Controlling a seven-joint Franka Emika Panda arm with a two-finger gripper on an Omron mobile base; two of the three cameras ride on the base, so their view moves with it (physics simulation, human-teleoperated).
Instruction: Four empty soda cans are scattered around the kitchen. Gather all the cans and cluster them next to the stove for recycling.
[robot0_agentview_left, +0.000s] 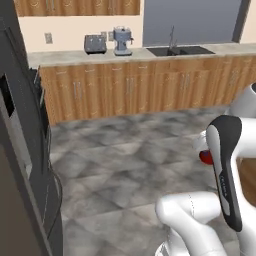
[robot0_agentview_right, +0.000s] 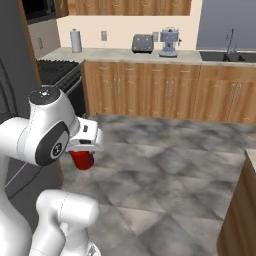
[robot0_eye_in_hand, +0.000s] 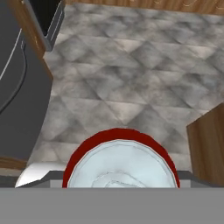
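A red soda can (robot0_agentview_right: 83, 160) hangs above the floor under the white hand, and my gripper (robot0_agentview_right: 81, 152) is shut on it. In the left base view the soda can (robot0_agentview_left: 204, 157) peeks out red behind the arm's dark link. The hand view looks straight down on the soda can's (robot0_eye_in_hand: 120, 162) silver top with its red rim; the grey fingers show on either side of it. The stove (robot0_agentview_right: 56, 70), a black cooktop with grates over a steel oven front, stands at the far left against the wall, well beyond the can. Its oven front (robot0_eye_in_hand: 52, 19) appears at the top left of the hand view.
A tall dark fridge (robot0_agentview_left: 22, 165) stands close on the left. The back counter holds a toaster (robot0_agentview_right: 142, 43), a coffee machine (robot0_agentview_right: 169, 42), a paper towel roll (robot0_agentview_right: 75, 40) and a sink (robot0_agentview_left: 180, 50). A wooden island corner (robot0_agentview_right: 242, 210) juts in on the right. Grey tiled floor (robot0_agentview_right: 165, 170) lies open ahead.
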